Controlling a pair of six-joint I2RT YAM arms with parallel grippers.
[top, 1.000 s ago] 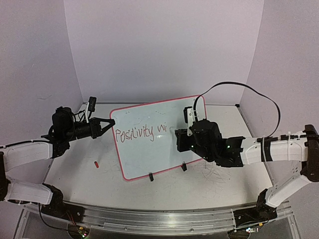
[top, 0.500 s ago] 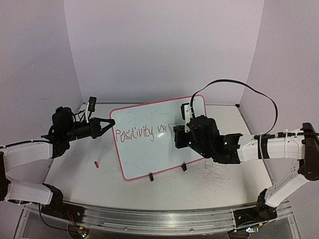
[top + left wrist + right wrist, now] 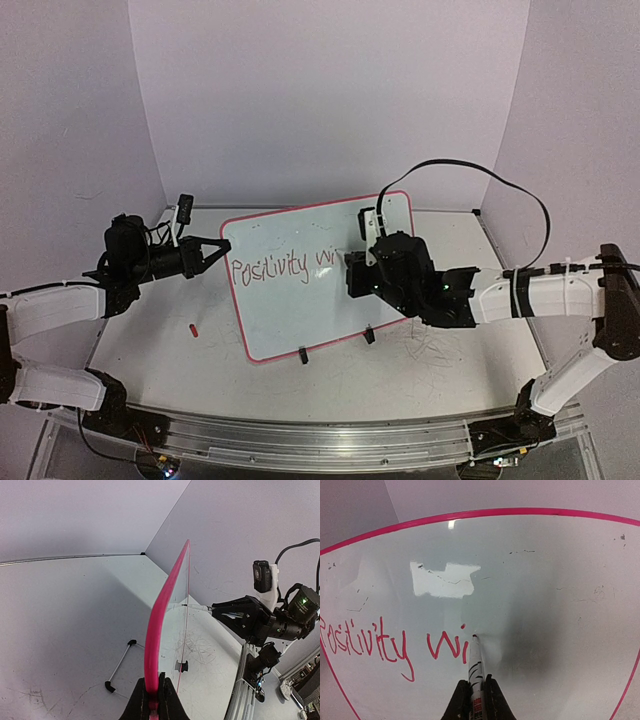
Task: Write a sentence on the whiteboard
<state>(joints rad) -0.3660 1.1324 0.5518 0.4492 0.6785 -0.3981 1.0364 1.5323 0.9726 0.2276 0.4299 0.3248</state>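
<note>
1. Over the last second the right arm crept left and toward the whiteboard (image 3: pixel 290 322). Its wrist now covers more of the board's right half in the top view. The left arm and board haven't moved.
2. The sentence (image 3: pixel 278 268) reads "Positivity wi" in the top view, same as a second ago. I see no new stroke, so I take this as repositioning, not writing.
3. The right gripper (image 3: pixel 475 689) is clamped on the marker (image 3: pixel 475 667). In the right wrist view the tip sits at the board surface just right of the "i", below its dot. I judge it is touching, but I can't confirm that.
4. The left gripper (image 3: pixel 151 694) is pinched shut on the board's pink rim (image 3: pixel 161 612) at the left edge, steadying it. The board stands tilted back on its two clip feet (image 3: pixel 303 354), mid-table between the arms.
5. The tip looks set for the "n" of "wins". About two thirds of the line is down, with "ns all" still to write.
6. There is plenty of blank board to the right of the tip, so space isn't a concern.
7. The risk is the board flexing or sliding under tip pressure, so the left grip needs to hold. The letters already drift slightly in height.
8. A small red piece (image 3: pixel 192 328) lies on the table left of the board. It may be the marker cap, but it's too small to tell.
</note>
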